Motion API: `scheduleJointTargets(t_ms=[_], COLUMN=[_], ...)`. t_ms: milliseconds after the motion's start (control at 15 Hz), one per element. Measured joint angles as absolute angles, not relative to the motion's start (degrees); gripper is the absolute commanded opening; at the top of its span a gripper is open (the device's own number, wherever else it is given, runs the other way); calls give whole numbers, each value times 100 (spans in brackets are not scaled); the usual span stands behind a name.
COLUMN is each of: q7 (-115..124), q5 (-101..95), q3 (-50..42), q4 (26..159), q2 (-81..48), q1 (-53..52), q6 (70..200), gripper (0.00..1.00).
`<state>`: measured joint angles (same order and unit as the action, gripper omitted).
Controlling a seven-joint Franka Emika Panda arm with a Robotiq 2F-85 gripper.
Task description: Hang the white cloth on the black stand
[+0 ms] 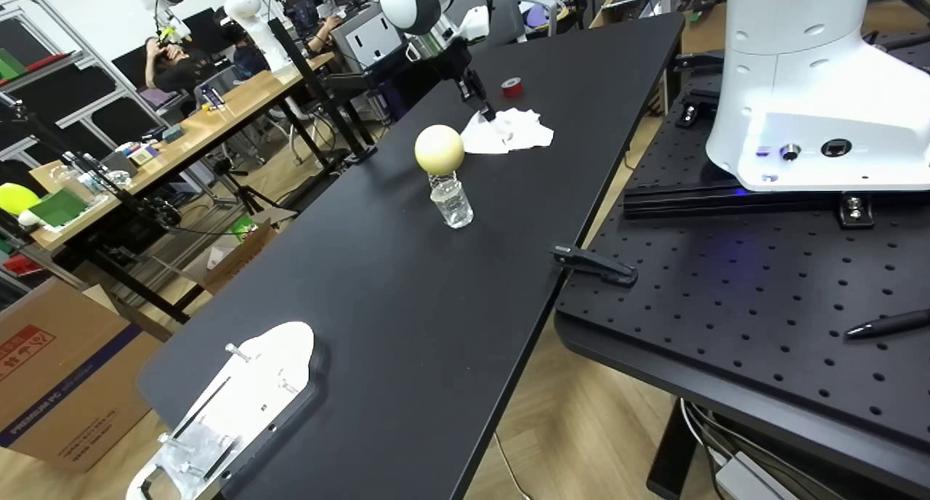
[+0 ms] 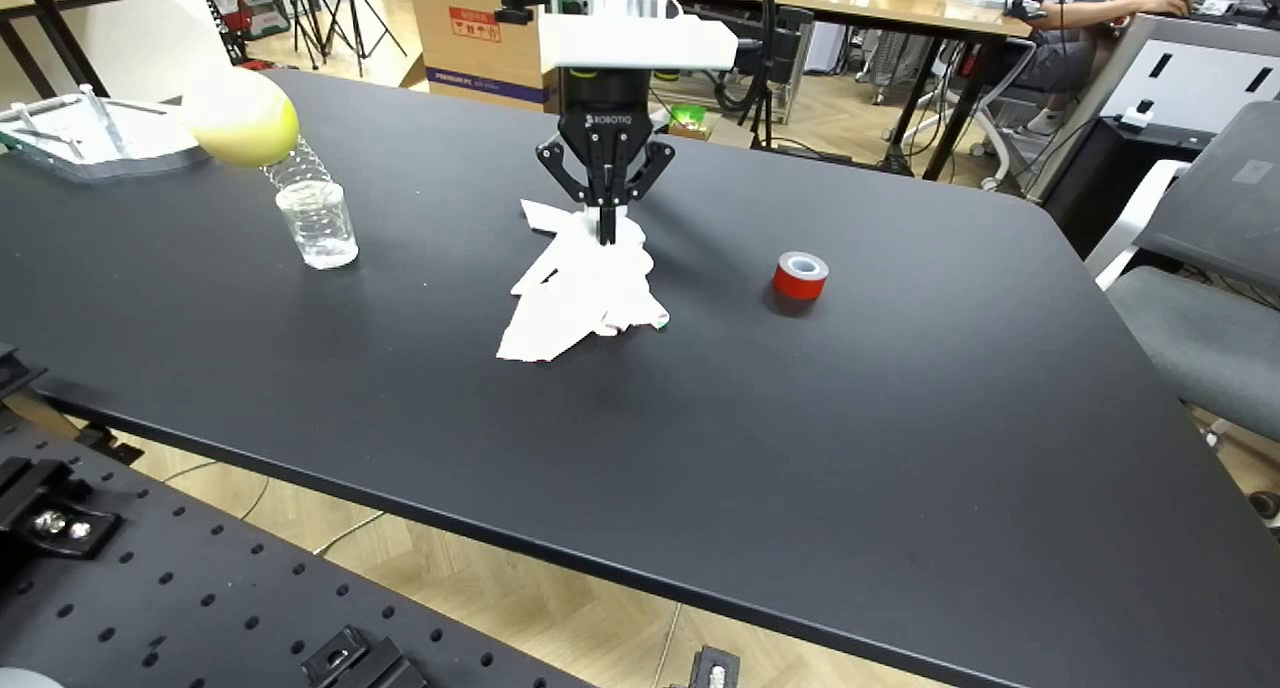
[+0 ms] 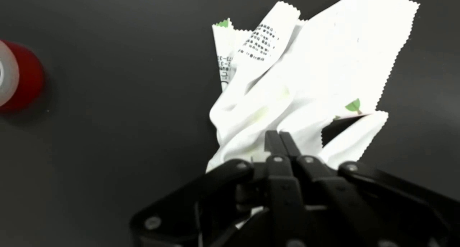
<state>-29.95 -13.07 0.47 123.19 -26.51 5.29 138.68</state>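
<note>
The white cloth [image 1: 519, 129] lies crumpled on the black table; it also shows in an exterior view [image 2: 575, 308] and in the wrist view [image 3: 345, 53], with zigzag edges, small print and green leaf marks. My gripper [image 2: 607, 236] points down into the cloth's bunched part; it shows from the side in an exterior view [image 1: 490, 113]. In the wrist view the black fingers [image 3: 279, 133] are together, with folds of cloth at their tips, and seem to pinch it. The exact grip is partly hidden. I cannot make out a black stand on the table in any view.
A red tape roll [image 2: 800, 275] stands near the cloth. A pale yellow ball [image 1: 439, 150] sits on top of a clear cup [image 1: 452, 203]. A white board with pegs [image 1: 269, 369] lies at the table's far end. A grey chair [image 2: 1200, 238] stands beside the table.
</note>
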Motion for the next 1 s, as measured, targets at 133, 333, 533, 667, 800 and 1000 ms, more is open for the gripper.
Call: scheduleJointTargets(t_ms=[133,333,533,667,800,1000], q7=[-3017,-3063,-3129,-3138,-3138,-3135], q5=[-1230,-1154,-1029,-1000,-995,-999], q3=[81,227,405,476,513,543], q4=[12233,12094,11923,11773,11564,11103], q2=[-2618,-2319,-1757,-1350,-982,-569], q1=[529,519,443,328,185,-22], q6=[13721,13262,12558,12069,11603,10940], gripper=[0,0,0,0,0,0])
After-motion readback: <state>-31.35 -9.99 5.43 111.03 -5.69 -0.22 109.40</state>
